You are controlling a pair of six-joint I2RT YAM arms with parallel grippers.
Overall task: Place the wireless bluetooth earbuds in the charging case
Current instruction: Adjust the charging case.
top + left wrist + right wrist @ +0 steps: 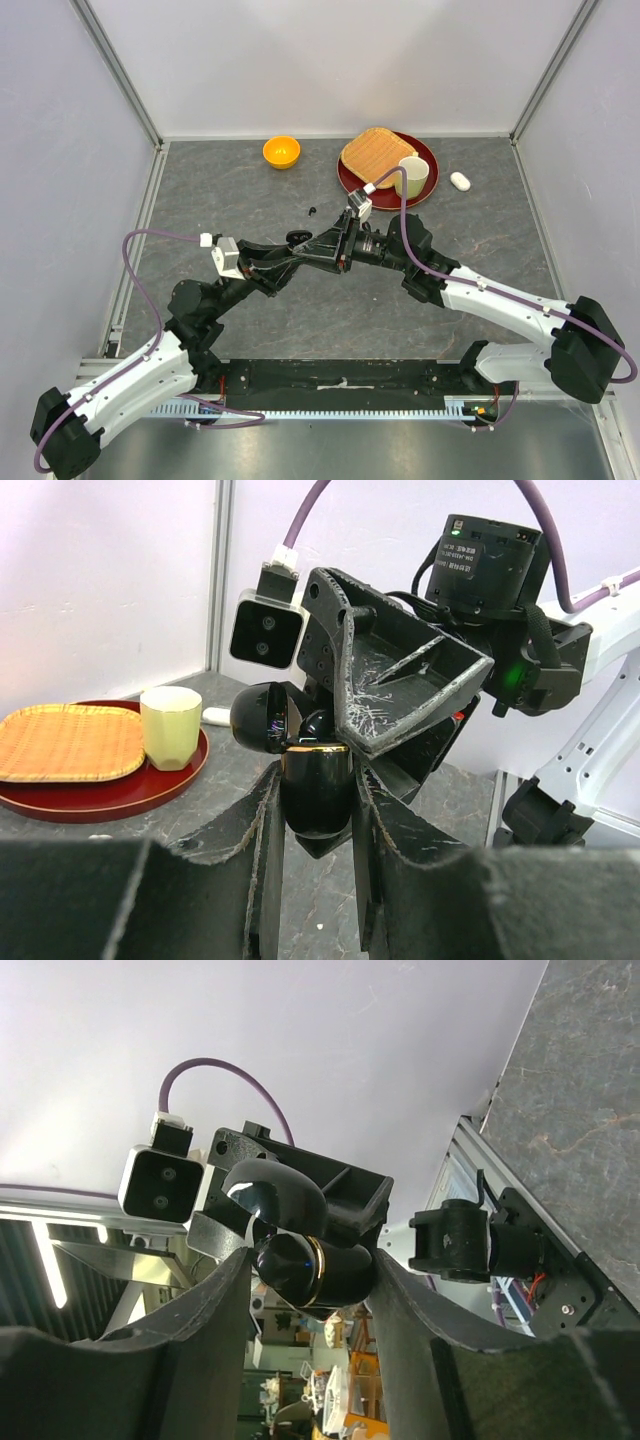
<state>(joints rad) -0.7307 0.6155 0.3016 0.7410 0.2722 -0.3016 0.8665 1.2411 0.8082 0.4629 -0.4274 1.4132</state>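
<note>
A glossy black charging case [316,790] with a gold band stands upright, and my left gripper [316,810] is shut on its sides. Its lid [262,718] hangs open to the back. My right gripper [310,1270] spans the case [345,1272] end to end. One of its fingers lies against the base, the other against a rounded black earbud [278,1260] seated at the mouth. In the top view both grippers meet above the table's middle [312,240]. A tiny black speck [313,210] on the table may be another earbud.
A red plate [352,190] at the back carries a wicker tray [375,148] and a pale cup [411,176]. To its right lies a white oval case [460,181], and an orange bowl [281,151] sits at the back left. White walls stand on three sides.
</note>
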